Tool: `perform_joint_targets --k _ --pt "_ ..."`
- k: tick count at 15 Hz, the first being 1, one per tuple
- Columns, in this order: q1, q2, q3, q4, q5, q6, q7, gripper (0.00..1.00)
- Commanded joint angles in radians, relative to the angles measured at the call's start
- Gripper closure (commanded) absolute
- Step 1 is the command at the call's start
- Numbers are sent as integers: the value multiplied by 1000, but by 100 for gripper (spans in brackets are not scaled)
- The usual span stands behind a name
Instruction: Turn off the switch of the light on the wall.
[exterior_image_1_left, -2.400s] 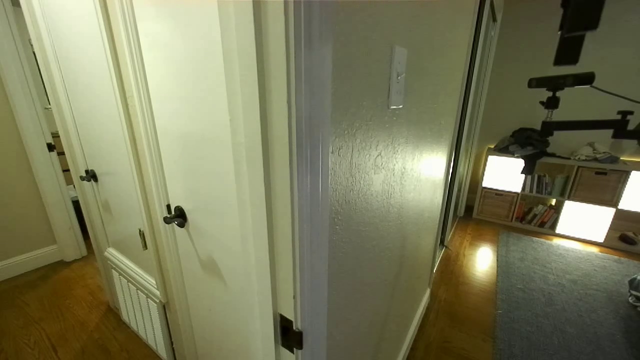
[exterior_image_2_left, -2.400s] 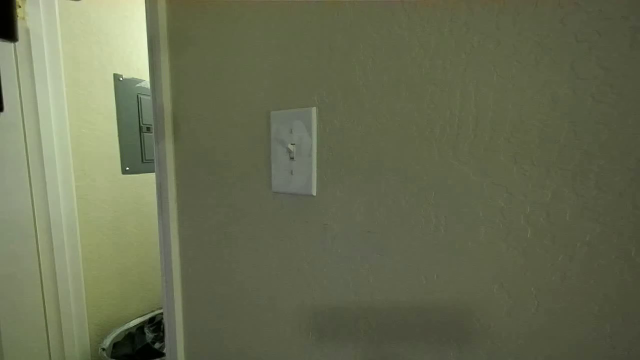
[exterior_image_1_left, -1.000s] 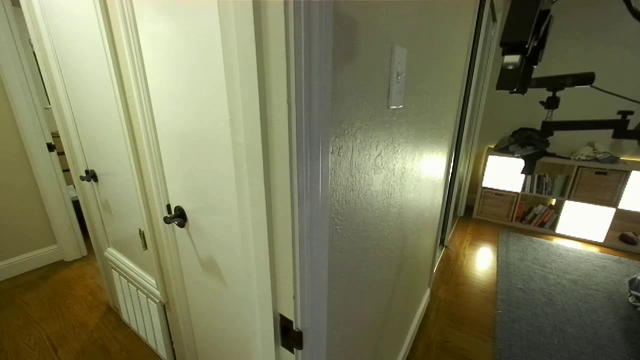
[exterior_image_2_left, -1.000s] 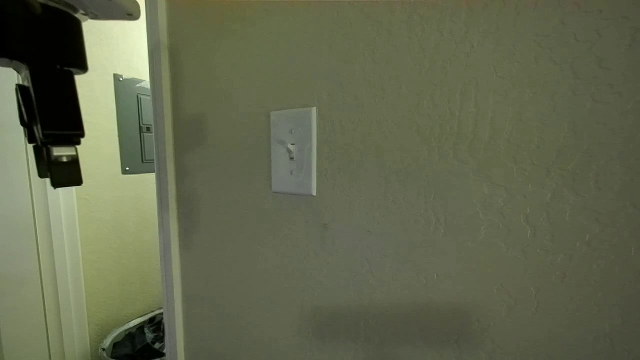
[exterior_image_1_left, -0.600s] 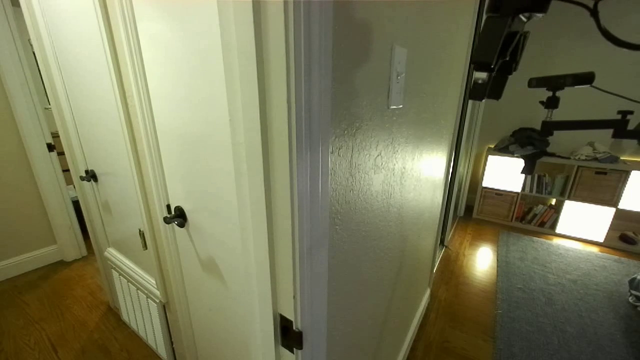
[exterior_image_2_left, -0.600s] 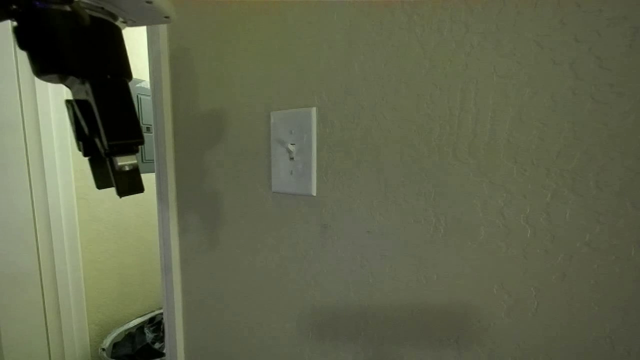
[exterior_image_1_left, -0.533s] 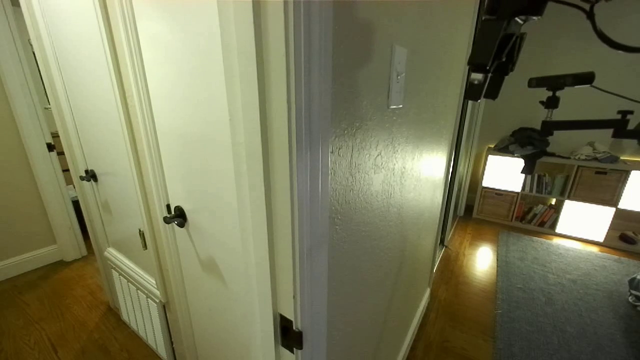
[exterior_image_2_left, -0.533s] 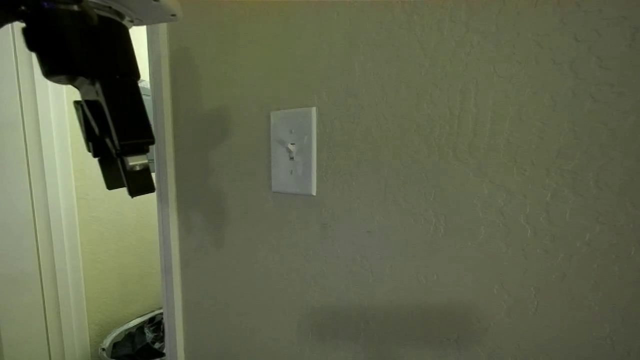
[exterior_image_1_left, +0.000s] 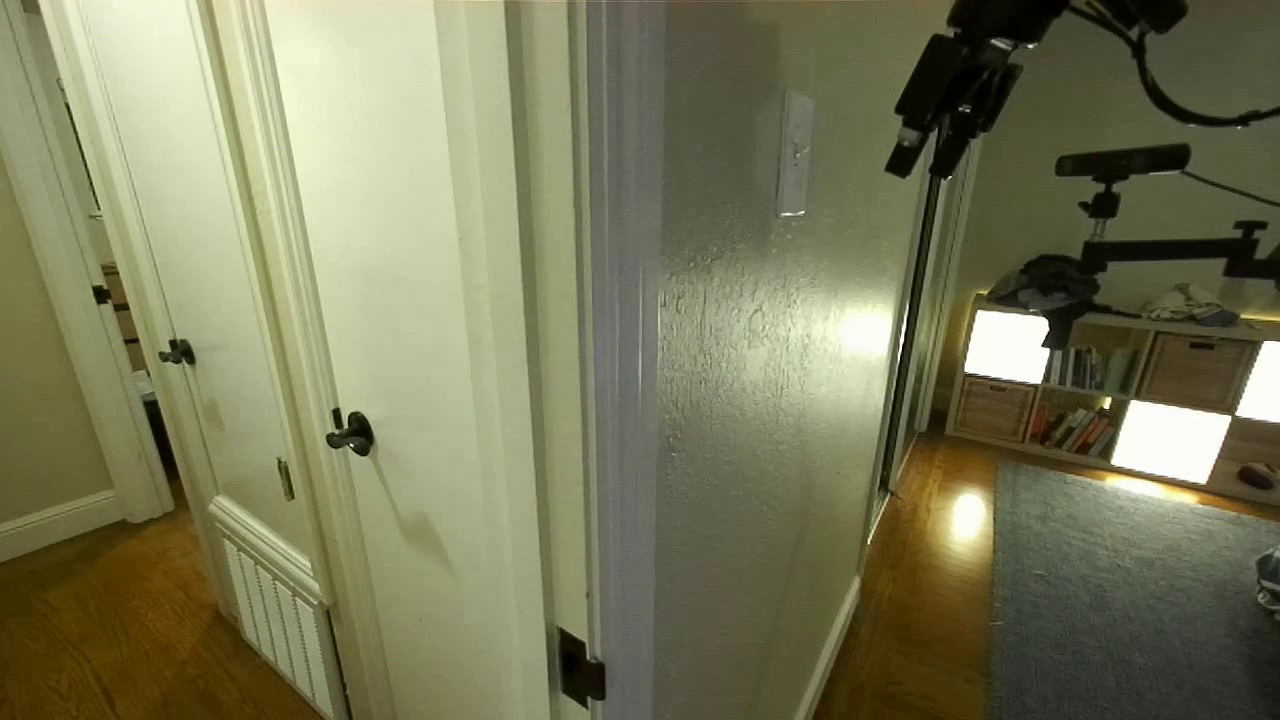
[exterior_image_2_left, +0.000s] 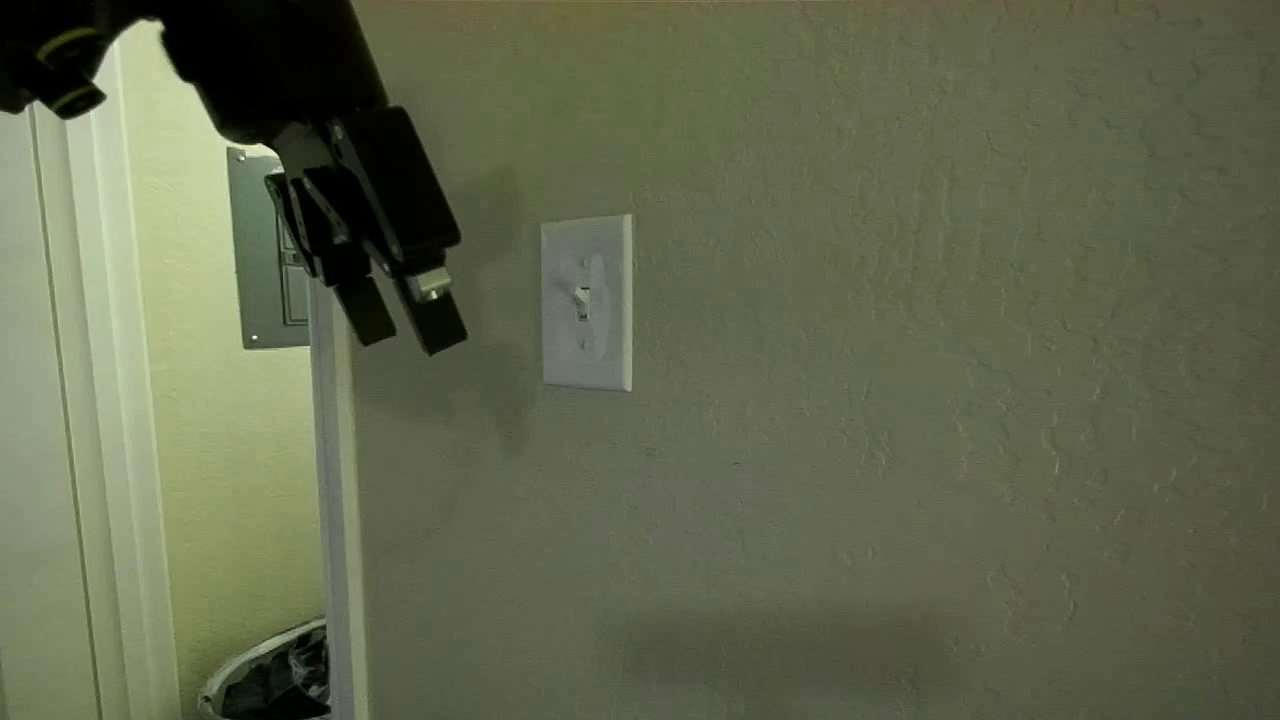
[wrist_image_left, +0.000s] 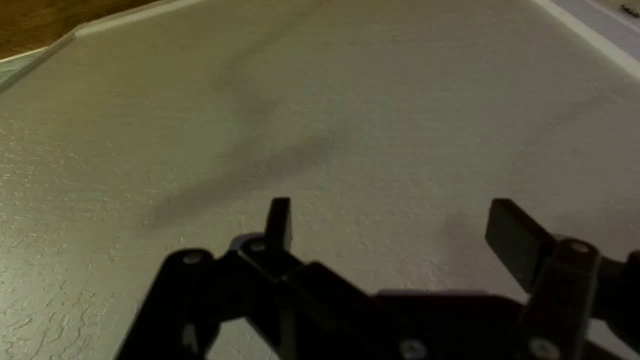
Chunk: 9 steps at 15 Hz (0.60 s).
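In an exterior view: white doors (exterior_image_1_left: 385, 250) with dark handles (exterior_image_1_left: 352, 434); wood floor (exterior_image_1_left: 925, 600), glare spot (exterior_image_1_left: 968, 516); grey rug (exterior_image_1_left: 1120, 600) near cube shelf (exterior_image_1_left: 1125, 322) holding books (exterior_image_1_left: 1075, 430), woven baskets (exterior_image_1_left: 1197, 374), bright white panels (exterior_image_1_left: 1170, 442).

Home, white doors (exterior_image_1_left: 400, 250), bookshelf (exterior_image_1_left: 1143, 363), rug (exterior_image_1_left: 1120, 600)
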Motion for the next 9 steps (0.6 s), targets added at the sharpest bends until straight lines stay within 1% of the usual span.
perform_joint_targets --k 1,5,9 --pt "-1 3 0 4 1 4 -1 0" --pt "-1 9 0 7 1 8 -1 0" --pt "-10 72 -1 28 -19 47 11 0"
